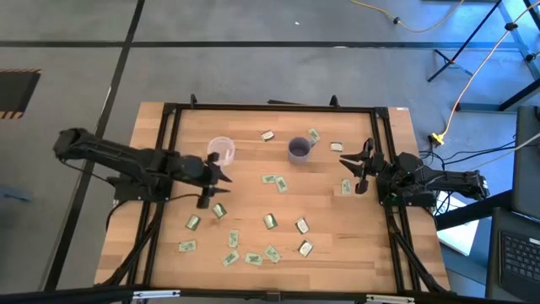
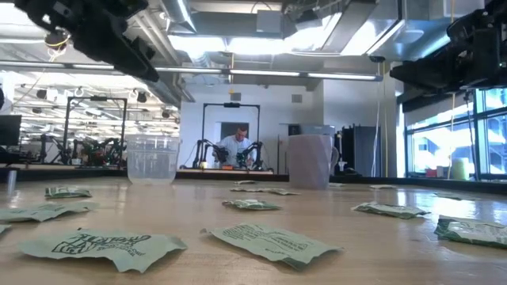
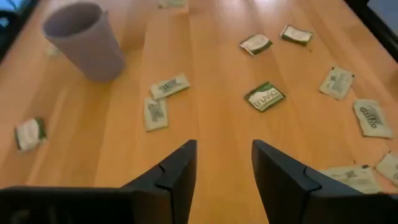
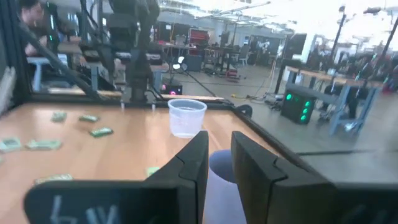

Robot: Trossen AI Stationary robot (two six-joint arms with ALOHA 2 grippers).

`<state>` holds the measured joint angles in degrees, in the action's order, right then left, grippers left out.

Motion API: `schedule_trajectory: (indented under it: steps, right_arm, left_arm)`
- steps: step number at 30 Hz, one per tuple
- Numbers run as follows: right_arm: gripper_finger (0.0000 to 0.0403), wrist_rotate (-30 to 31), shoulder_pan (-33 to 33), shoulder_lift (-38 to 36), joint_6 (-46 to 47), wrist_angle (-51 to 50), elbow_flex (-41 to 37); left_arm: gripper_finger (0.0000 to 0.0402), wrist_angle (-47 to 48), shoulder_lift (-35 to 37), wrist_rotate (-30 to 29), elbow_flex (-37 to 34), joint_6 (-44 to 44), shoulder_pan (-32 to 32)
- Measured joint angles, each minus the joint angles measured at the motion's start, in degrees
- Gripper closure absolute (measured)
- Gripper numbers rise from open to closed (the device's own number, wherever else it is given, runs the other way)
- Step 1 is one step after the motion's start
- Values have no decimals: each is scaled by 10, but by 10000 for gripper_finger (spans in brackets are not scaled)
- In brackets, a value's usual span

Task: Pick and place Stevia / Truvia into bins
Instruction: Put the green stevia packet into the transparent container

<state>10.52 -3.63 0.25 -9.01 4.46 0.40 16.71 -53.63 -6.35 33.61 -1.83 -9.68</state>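
Observation:
Many green-and-white sweetener packets lie flat and scattered over the wooden table (image 1: 274, 181) (image 2: 269, 241) (image 3: 265, 97). The clear plastic cup (image 1: 220, 150) (image 4: 186, 116) and the purple-grey mug (image 1: 299, 149) (image 3: 84, 40) stand upright near the far middle. My left gripper (image 1: 219, 181) (image 3: 224, 163) is open and hovers just on the near side of the clear cup, above bare wood, facing the mug. My right gripper (image 1: 351, 172) (image 4: 219, 163) is open, raised near the table's right side, and points toward the mug and the cup.
A black frame (image 1: 169, 127) runs around the tabletop. Packets cluster in the near half (image 1: 253, 253), and a few lie by the far edge (image 1: 267, 135). Bare wood lies between the cups and the middle packets. A person sits far behind the table (image 2: 238, 146).

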Motion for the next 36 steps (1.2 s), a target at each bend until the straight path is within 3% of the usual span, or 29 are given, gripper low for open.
schedule_trajectory:
  steps: [3, 6, 12, 17, 24, 31, 36]
  right_arm:
    - [328, 0, 0, 0, 2, 0, 0]
    - [328, 0, 0, 0, 13, 0, 0]
    - [328, 0, 0, 0, -5, 8, 0]
    - [328, 0, 0, 0, -33, 15, 0]
    - [328, 1, 0, 0, -33, 17, 0]
    - [328, 0, 0, 0, -33, 17, 0]
    - [328, 1, 0, 0, -34, 17, 0]
  left_arm:
    - [254, 32, -51, -47, 37, -61, -30]
    - [254, 77, -98, -57, 79, -90, -46]
    - [254, 232, -175, 3, 156, -193, -53]
    - [254, 329, -223, 23, 168, -253, -69]
    - [254, 335, -298, 55, 168, -280, -98]
    - [254, 344, -357, 185, 168, -388, -126]
    - [254, 346, -384, 170, 168, -424, -145]
